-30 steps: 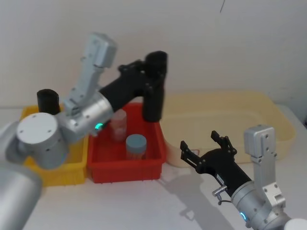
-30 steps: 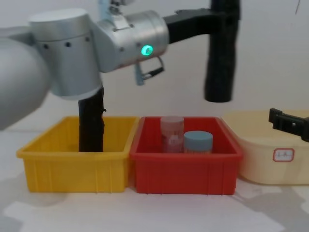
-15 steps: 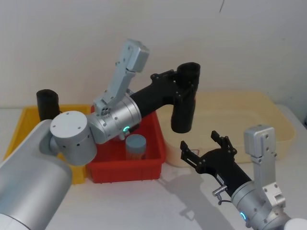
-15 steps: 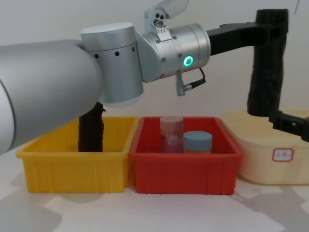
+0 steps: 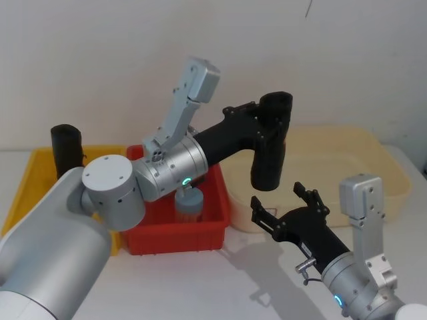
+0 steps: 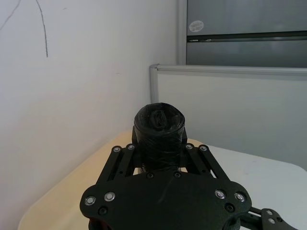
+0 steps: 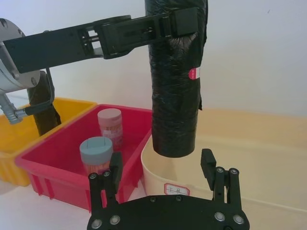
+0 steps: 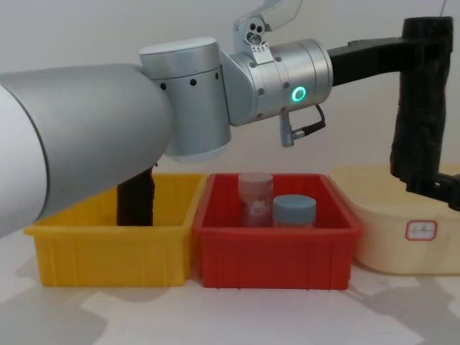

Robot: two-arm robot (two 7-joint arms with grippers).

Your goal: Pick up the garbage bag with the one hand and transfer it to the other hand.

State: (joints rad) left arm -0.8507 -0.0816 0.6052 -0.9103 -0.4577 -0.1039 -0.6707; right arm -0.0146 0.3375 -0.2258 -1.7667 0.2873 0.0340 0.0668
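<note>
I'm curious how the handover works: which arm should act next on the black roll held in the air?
Right. The left gripper holds the garbage bag aloft; the right gripper sits near its lower end, fingers open, pointing toward it.

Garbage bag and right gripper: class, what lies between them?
Nothing: the right wrist view shows a bare gap between the garbage bag and the open right gripper, with the cream tub behind.

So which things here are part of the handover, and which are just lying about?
Part of the job:
- garbage bag, held upright in the air
- left gripper, shut on it
- right gripper, open near the bag's lower end

Lying about:
- yellow bin with slimmer black roll
- red bin with pink jar and blue-capped jar
- cream tub
</note>
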